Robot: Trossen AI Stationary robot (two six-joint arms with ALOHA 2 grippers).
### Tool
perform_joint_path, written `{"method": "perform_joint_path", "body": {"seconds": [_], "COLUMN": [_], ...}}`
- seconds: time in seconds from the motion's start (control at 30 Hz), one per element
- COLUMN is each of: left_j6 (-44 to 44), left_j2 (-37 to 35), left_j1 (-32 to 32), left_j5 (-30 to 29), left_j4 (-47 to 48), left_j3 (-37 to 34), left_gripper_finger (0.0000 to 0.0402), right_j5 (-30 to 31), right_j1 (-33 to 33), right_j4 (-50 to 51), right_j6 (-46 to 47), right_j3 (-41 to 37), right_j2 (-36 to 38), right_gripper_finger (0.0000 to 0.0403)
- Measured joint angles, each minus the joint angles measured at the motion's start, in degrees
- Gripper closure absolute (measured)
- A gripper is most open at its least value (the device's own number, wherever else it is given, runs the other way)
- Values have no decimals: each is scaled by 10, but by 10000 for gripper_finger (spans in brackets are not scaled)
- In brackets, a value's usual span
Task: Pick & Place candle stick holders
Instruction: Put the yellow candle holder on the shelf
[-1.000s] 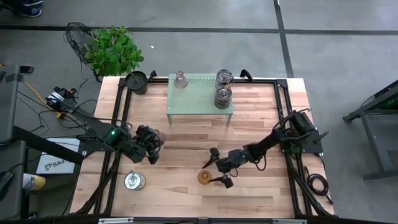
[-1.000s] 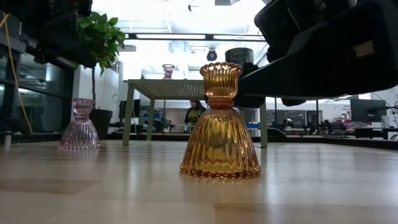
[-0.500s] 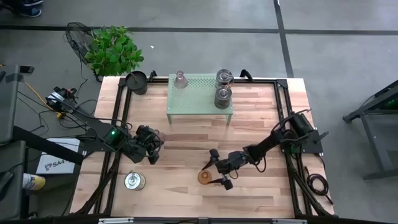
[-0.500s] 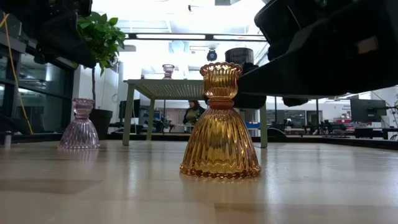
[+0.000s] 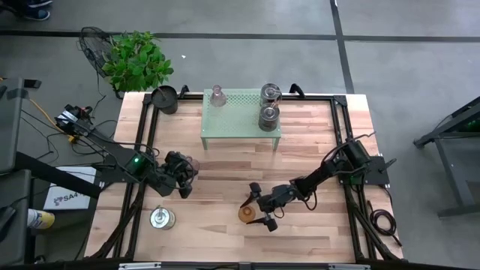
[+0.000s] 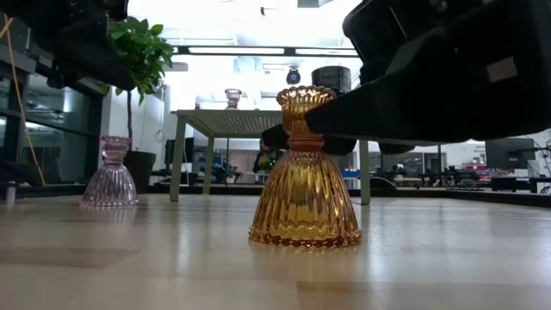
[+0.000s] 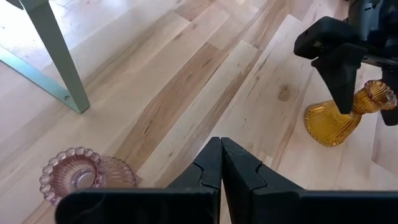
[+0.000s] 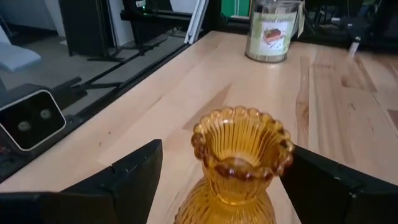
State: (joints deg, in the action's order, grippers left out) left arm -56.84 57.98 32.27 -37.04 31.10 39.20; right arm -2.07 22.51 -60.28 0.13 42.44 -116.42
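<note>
From above, the wooden table (image 5: 225,176) fills the middle of the frame. The right gripper (image 5: 256,207) is low in the middle, with its fingers spread wide on both sides of the amber glass candle holder (image 5: 245,214). The left gripper (image 5: 182,175) sits left of the middle, just beside a pink glass candle holder (image 5: 193,163). A glass jar with a silvery lid stands near the lower left. On the little green shelf (image 5: 241,112) near the top stand another pink glass holder (image 5: 217,96) and two more lidded jars (image 5: 268,106). A black pot (image 5: 165,99) and a leafy plant (image 5: 136,61) are at the upper left.

From table height, the amber holder (image 6: 304,176) stands upright in the middle of the frame. A dark finger (image 6: 387,116) of the right gripper reaches in from the right at its narrow neck. I cannot tell if it touches. The pink holder (image 6: 110,176) stands at the left, well apart.

In the left wrist view, the left gripper (image 7: 221,168) has its fingers pressed together and holds nothing. The pink holder (image 7: 84,182) is at the lower left. The amber holder (image 7: 344,115) is at the right, with the right gripper's fingers (image 7: 339,68) on both sides of its neck.

In the right wrist view, the amber holder's frilly top (image 8: 241,152) sits between the two wide-apart fingers (image 8: 134,174). The glass jar (image 8: 273,31) stands at the top.
</note>
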Motion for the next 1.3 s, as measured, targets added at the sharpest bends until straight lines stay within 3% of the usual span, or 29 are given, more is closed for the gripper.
{"method": "perform_joint_path", "body": {"seconds": [0.43, 0.77, 1.3], "left_j6": [0, 0, 29], "left_j2": [0, 0, 0], "left_j1": [0, 0, 0], "left_j5": [-52, -61, -79], "left_j4": [-15, -18, -52], "left_j3": [0, 0, 0], "left_gripper_finger": [401, 401, 401], "right_j5": [26, 19, 19], "right_j1": [0, 0, 0], "right_j4": [-2, -3, 1], "right_j6": [-2, -3, -6], "right_j3": [0, 21, 25], "right_j2": [-9, -30, -30], "right_gripper_finger": [143, 175, 263]}}
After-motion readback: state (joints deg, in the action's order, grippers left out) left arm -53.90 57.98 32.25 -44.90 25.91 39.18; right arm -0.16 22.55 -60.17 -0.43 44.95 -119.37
